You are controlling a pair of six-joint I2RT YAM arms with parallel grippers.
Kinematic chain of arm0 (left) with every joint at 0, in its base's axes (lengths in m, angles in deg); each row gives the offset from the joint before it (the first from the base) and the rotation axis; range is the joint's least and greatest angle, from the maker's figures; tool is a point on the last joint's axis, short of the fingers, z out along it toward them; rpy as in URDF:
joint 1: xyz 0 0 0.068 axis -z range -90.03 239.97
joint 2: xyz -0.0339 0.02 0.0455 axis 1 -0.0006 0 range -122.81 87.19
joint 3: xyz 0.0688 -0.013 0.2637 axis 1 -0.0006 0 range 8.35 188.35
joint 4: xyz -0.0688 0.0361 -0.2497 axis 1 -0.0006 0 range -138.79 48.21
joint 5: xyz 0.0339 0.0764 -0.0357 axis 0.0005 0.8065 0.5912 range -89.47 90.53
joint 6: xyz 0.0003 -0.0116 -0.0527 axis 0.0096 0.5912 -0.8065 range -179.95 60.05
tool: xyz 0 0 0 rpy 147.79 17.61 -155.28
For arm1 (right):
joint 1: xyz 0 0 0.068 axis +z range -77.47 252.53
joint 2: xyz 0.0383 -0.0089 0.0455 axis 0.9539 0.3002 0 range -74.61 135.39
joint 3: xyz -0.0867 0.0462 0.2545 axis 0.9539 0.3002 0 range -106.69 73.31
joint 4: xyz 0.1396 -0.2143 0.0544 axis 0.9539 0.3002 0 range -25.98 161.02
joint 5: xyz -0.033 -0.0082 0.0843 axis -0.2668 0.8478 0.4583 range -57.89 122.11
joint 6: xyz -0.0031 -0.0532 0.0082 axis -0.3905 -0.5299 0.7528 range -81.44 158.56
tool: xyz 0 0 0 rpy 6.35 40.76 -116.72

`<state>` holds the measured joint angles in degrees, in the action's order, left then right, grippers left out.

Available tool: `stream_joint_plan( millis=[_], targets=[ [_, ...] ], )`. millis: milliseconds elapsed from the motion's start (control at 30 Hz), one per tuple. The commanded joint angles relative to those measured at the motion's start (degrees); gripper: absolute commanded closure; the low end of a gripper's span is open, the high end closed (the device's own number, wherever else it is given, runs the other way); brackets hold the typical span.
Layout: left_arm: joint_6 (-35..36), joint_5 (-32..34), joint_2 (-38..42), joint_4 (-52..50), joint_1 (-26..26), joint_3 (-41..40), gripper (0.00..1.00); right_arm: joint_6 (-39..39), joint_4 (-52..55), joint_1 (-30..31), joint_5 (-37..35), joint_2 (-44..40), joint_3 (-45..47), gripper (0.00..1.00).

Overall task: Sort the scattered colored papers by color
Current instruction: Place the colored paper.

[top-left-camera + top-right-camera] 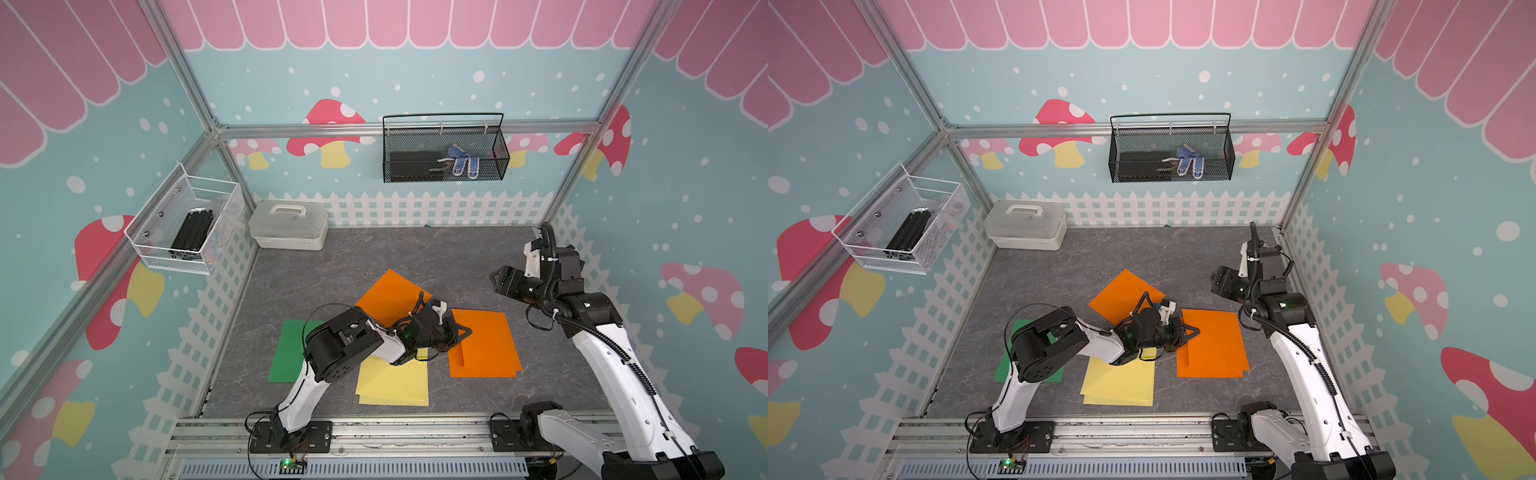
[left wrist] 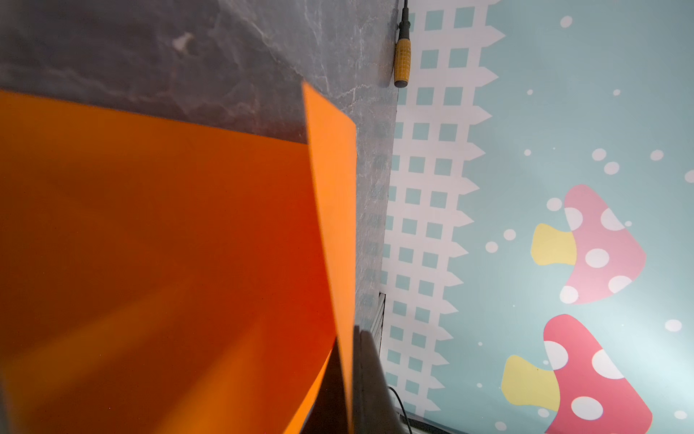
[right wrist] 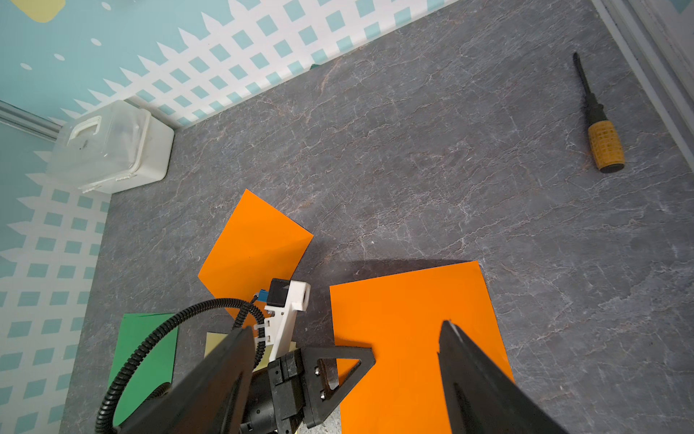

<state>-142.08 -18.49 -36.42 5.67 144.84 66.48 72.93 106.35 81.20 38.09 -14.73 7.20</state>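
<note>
Across the grey marbled tabletop [image 1: 332,266], thin flat rectangular papers in three colours. On the left arm's side, a plain dark green sheet [image 1: 286,353], flat and partly hidden under that arm in both top views. Just beside it, near the front rail, two pale yellow sheets [image 1: 395,382] stacked slightly askew. Farther back, a lone bright orange sheet [image 1: 386,295], turned cornerwise and apart from the other orange. To the right of the yellow, an orange pile [image 1: 490,349] of at least two sheets, the upper one offset from the lower. At that pile's left edge, the left gripper [image 1: 464,332], fingers pressed together on the upper orange sheet [image 2: 330,188]. In the left wrist view, that sheet's edge pinched between the dark pads [image 2: 370,383] and standing up from the orange below. Over the table beyond the pile, the right gripper [image 1: 496,277], touching nothing, fingers [image 3: 473,375] spread wide and empty. In the back-left corner, a translucent white plastic box with a carry handle [image 1: 289,226]. Near the right wall, a screwdriver with a yellow ribbed handle [image 3: 605,144], well apart from every paper. On the walls, a black mesh basket [image 1: 444,151] and a white wire basket [image 1: 187,224].
</note>
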Motion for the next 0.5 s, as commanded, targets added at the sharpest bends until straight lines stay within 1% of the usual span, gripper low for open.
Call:
stream_joint_plan(
  millis=[0,400,467],
  targets=[
    [0.0,0.85,2.0,2.37,-0.47,-2.39,1.0,0.52,0.61,-0.11,0.2,0.37,0.44,0.2],
    [-0.31,0.4,1.6,3.5,-1.06,-3.28,1.0,0.61,0.12,-0.07,0.18,1.07,0.54,0.2],
    [-0.32,0.62,1.89,3.51,-1.08,-3.68,0.91,0.57,0.05,-0.12,0.17,1.21,0.54,0.2]
  ],
)
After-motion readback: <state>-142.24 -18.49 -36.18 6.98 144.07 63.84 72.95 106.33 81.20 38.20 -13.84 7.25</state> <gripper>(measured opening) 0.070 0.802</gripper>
